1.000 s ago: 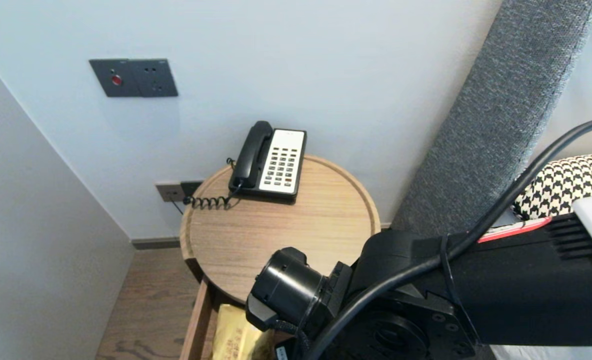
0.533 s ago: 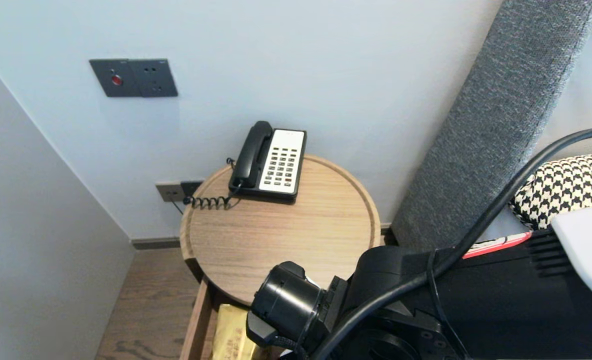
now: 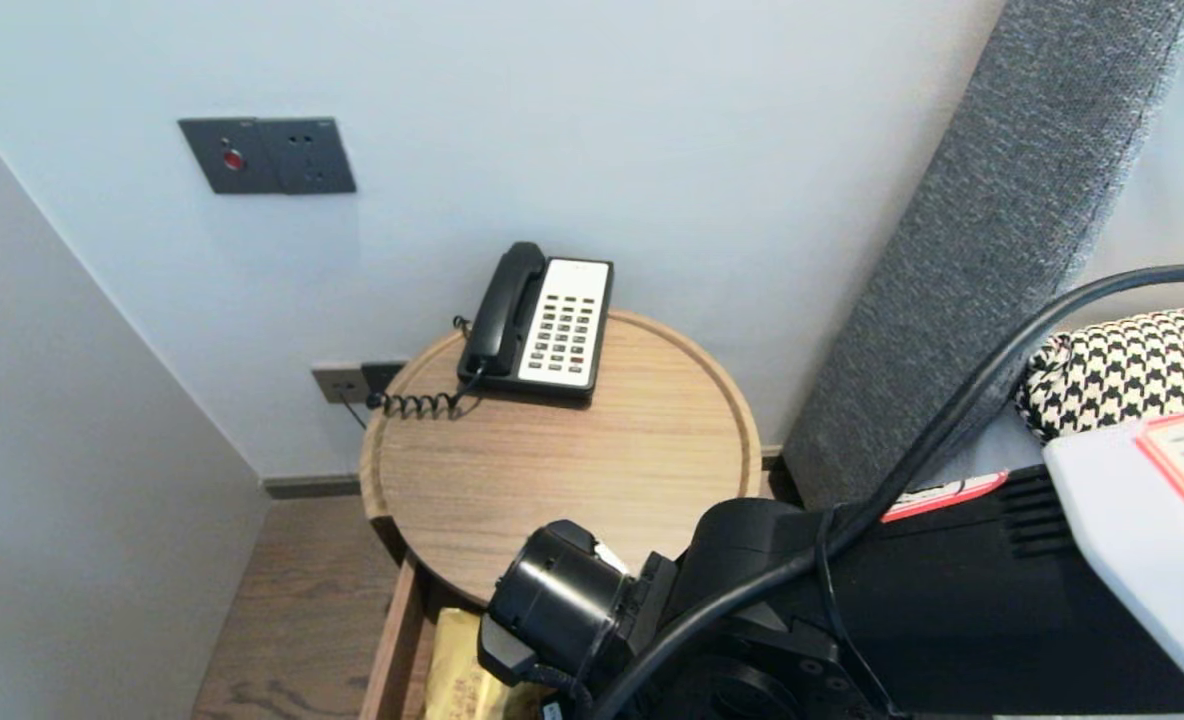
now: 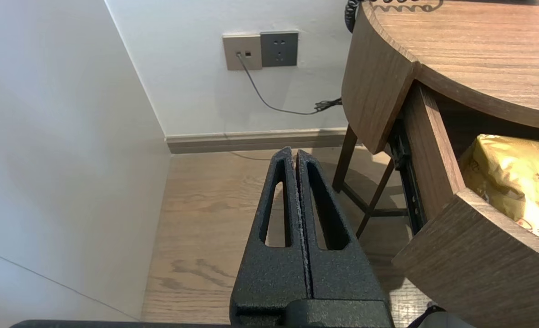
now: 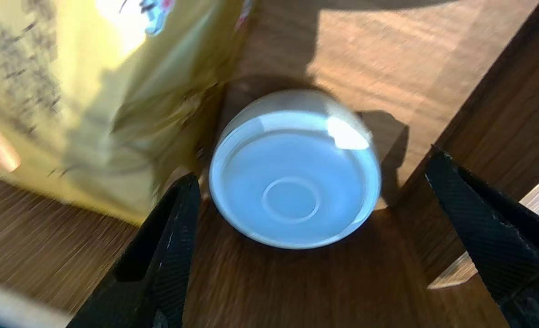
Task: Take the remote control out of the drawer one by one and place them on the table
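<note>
- The white cup (image 5: 294, 193) stands on the wooden floor of the open drawer (image 5: 388, 59), close to one of the drawer's walls.
- The right claw (image 5: 311, 168) hangs right over the cup with its jaws spread wide. One finger is on each side of the cup and neither visibly touches it, so the claw has hold of nothing.
- A yellow foil packet (image 5: 69, 91) lies in the same drawer just beside the cup, and its crumpled edge reaches the cup's side.
- In the head view, the drawer juts out from under the round wooden surface (image 3: 572, 460) at that surface's 6 o'clock. The packet (image 3: 462, 670) shows inside it, and the right arm (image 3: 852, 600) dips in from 4 o'clock.
- A telephone (image 3: 542, 322) sits on the surface at 12 o'clock. Its black handset is on the cradle and its coiled cord trails off towards 9 o'clock.
- The left claw (image 4: 295, 155) is pressed fully together and grips nothing. It is parked low over the wooden floor (image 4: 205, 218), well apart from the drawer front (image 4: 479, 255).
- A dark switch plate (image 3: 267, 155) is on the wall at 10 o'clock from the surface.
- A grey headboard (image 3: 1012, 220) leans at 2 o'clock, with a houndstooth pillow (image 3: 1142, 365) at 3 o'clock.
</note>
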